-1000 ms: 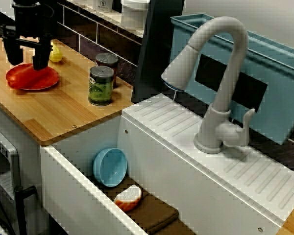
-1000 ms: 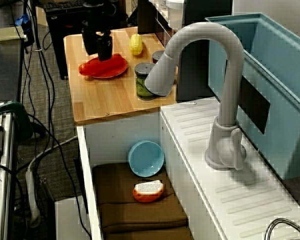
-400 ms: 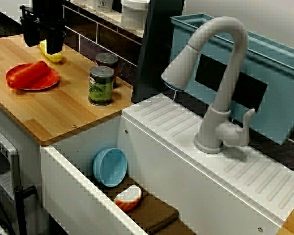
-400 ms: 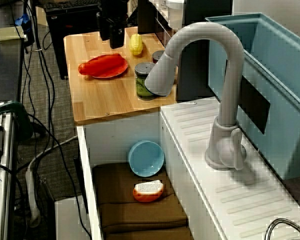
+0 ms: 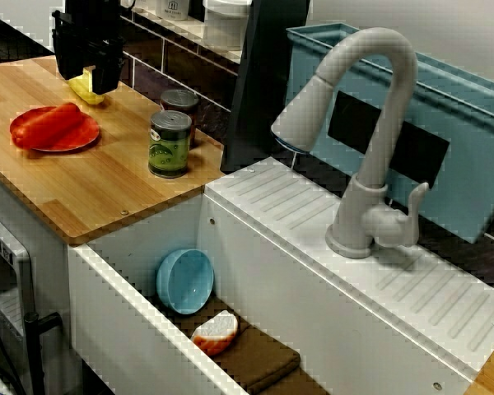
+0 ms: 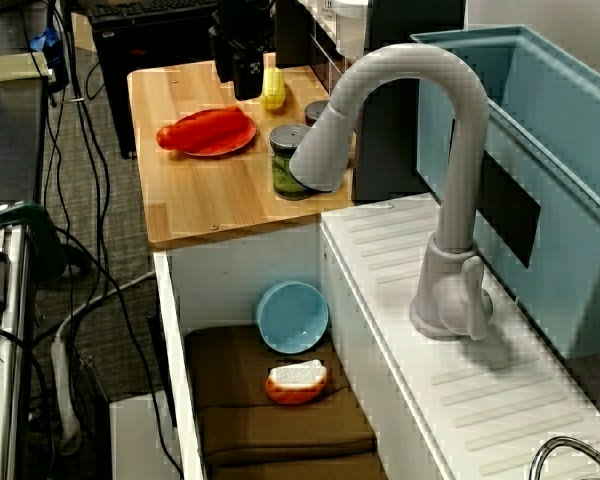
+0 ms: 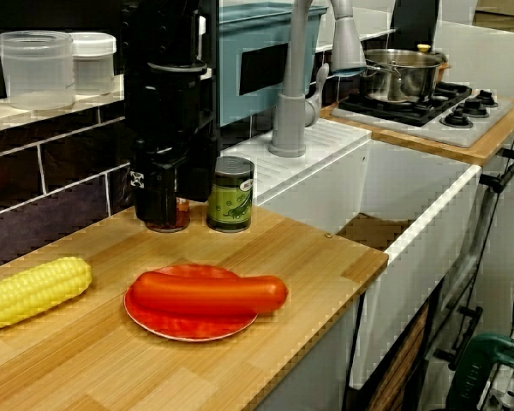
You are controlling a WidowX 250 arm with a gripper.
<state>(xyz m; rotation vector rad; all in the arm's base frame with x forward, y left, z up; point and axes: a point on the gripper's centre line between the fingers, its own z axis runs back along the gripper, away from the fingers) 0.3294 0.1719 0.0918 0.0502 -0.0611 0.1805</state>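
Straight down, fingers [image 5: 107, 72] apart, near corn [image 5: 89, 90]

- Your view from above looks down across the faucet [image 5: 370, 140], with the wooden counter [image 5: 90, 181] at far left.
- Your end view looks along the sink [image 6: 240, 270] toward that counter.
- Your low, close counter view faces the stove [image 7: 437, 111]; all three share the corn [image 7: 34, 291] and the red plate [image 7: 188, 327].

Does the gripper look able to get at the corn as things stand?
Probably yes: the gripper hangs open to one side of the corn, nothing stands between them, and the red plate lies off to the side.
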